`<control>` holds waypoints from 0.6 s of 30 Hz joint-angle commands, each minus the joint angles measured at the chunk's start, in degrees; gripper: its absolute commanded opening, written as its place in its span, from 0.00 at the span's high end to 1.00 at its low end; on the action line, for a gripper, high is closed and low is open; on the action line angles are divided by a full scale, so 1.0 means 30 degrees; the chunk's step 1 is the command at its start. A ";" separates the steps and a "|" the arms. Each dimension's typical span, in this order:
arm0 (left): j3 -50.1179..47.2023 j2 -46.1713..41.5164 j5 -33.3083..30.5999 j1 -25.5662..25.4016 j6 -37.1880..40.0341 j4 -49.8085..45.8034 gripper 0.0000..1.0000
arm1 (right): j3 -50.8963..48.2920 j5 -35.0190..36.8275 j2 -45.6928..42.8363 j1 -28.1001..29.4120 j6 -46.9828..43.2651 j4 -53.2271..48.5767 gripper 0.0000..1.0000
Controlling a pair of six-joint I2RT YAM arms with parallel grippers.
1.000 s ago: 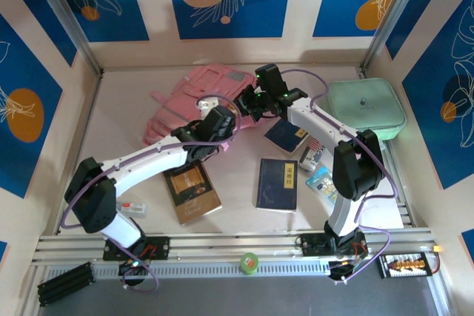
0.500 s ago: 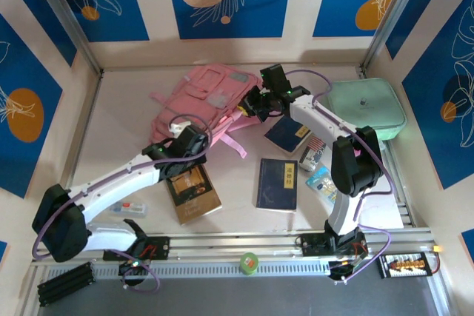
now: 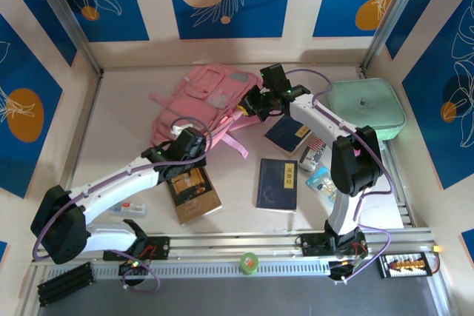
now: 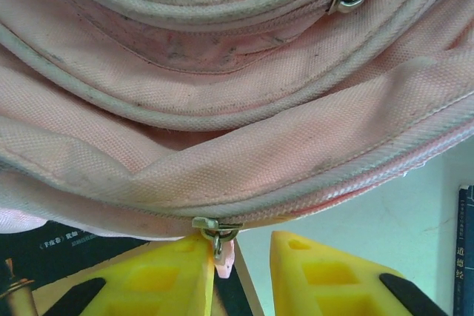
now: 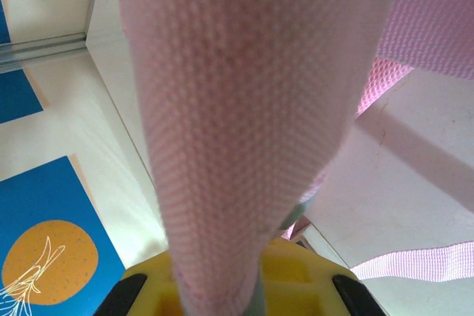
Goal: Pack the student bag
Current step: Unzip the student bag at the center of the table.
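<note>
The student bag, a soft pink backpack, lies at the back middle of the table. My left gripper sits at its near edge. In the left wrist view my left gripper is open. A metal zip slider with a small pink tab hangs beside the left yellow finger, and the right finger stands apart from it. My right gripper is at the bag's right end. In the right wrist view my right gripper is shut on a broad pink fabric strap of the bag.
A brown book lies just under my left wrist. A dark blue book and another lie to the right, with small packets beside them. A mint-green zip case is at the back right, and a white item at the near left.
My left arm has drawn back toward the near left along the bag's edge, and its jaws have now parted off the zip tab. The bag is now in fuller view. The right gripper keeps its hold.
</note>
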 commanded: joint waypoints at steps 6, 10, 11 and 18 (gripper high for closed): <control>-0.0375 0.0182 -0.0266 0.0208 0.0313 0.0484 0.77 | 0.0751 -0.0561 -0.0236 0.0079 -0.0100 0.0511 1.00; -0.0484 0.0097 -0.0720 0.0223 0.0380 0.0214 0.90 | 0.0606 -0.0381 -0.0373 -0.0002 -0.0221 0.0431 1.00; -0.0491 0.0029 -0.0833 0.0250 0.0466 0.0089 0.93 | 0.0560 -0.0248 -0.0387 -0.0060 -0.0293 0.0307 1.00; -0.1188 -0.1261 -0.2093 0.0399 0.0896 -0.1619 1.00 | -0.0795 -0.0374 -0.0926 -0.1292 -0.2919 0.1353 1.00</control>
